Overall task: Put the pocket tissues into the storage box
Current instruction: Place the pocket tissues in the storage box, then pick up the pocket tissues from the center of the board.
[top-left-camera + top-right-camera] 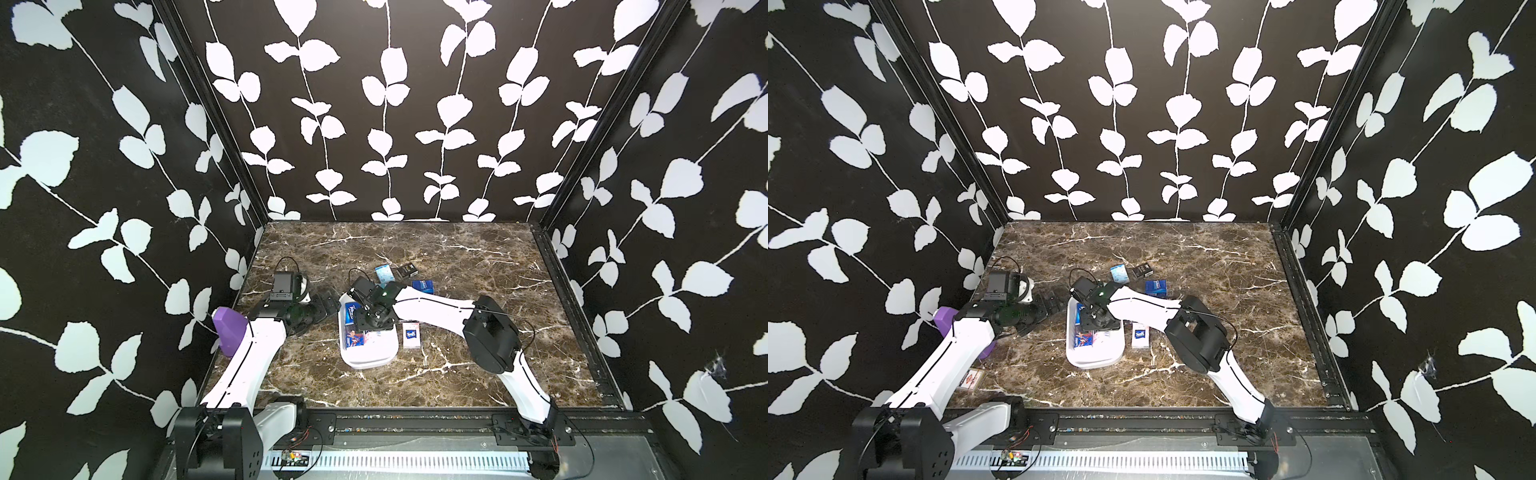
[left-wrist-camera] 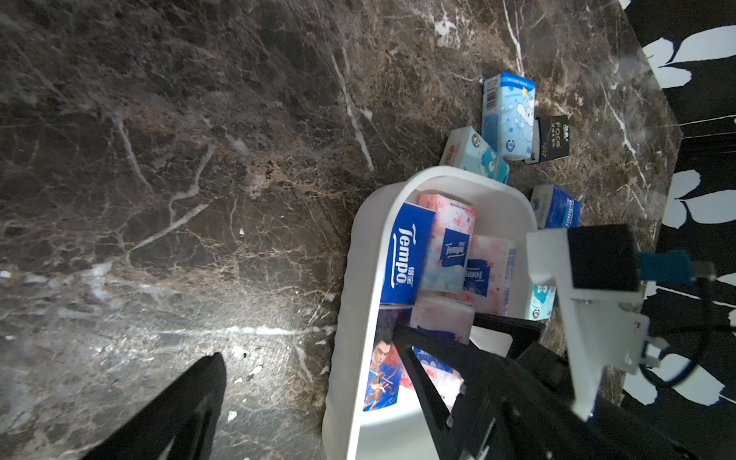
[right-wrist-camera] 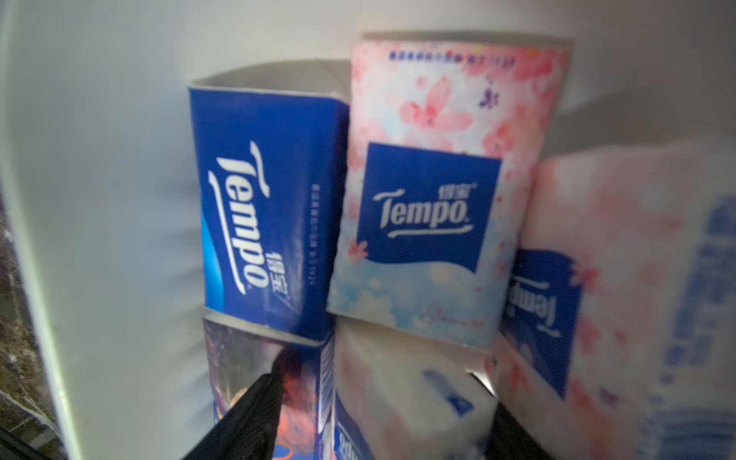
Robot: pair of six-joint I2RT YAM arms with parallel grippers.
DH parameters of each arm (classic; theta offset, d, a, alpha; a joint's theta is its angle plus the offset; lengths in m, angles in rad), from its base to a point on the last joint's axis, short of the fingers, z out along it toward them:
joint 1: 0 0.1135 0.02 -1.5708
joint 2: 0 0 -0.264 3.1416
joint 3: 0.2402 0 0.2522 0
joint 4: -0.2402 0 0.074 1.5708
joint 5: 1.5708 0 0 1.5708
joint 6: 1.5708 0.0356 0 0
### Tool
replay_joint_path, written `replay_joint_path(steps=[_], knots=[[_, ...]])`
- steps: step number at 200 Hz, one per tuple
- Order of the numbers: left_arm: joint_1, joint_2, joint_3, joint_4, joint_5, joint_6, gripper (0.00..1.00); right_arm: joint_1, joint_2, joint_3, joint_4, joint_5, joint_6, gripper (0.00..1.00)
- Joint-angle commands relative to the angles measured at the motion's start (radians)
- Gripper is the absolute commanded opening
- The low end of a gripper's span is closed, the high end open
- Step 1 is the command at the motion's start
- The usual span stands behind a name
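Right wrist view, deep inside the white plastic oblong storage box [image 3: 99, 159]: right gripper [image 3: 376, 364] spread open around a pink-and-white blossom-print pack [image 3: 402, 398] lying between its fingers, not squeezed as far as can be told. Pocket tissues [image 2: 446, 255] already in there besides that one: a dark blue Tempo pack [image 3: 263, 215], a pink blossom pack with a blue logo square [image 3: 430, 191], another pink one [image 3: 597, 259], and a pack with a cartoon figure [image 2: 382, 370]. Still out on the brown marble counter [image 1: 457, 257]: a light blue cartoon pack [image 2: 507, 115], a small black pack [image 2: 551, 137], a teal-and-white pack [image 2: 476, 155] right at one end of the box, a blue-and-white pack [image 2: 557, 207] near it, another teal one beside the box, plus a white pack with a blue logo [image 1: 411, 334] just beside the box in both top views. Left gripper [image 1: 326, 307] wide open, empty, parked just beside the box. Roughly halfway then, maybe a touch less, with six-ish packs left to move.
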Motion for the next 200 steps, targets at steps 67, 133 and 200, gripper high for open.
replay_joint_path(steps=[67,133,200], knots=[[0.004,-0.02,0.043,-0.024,0.043,-0.003,0.99,0.032,-0.075,0.247,-0.239,0.17,-0.14,0.78],[0.003,0.003,0.01,-0.015,0.12,0.012,0.99,-0.008,-0.295,0.008,-0.231,0.25,-0.137,0.71],[0.004,0.044,-0.007,-0.005,0.185,0.013,0.99,-0.064,-0.45,-0.385,-0.107,0.183,-0.145,0.7]])
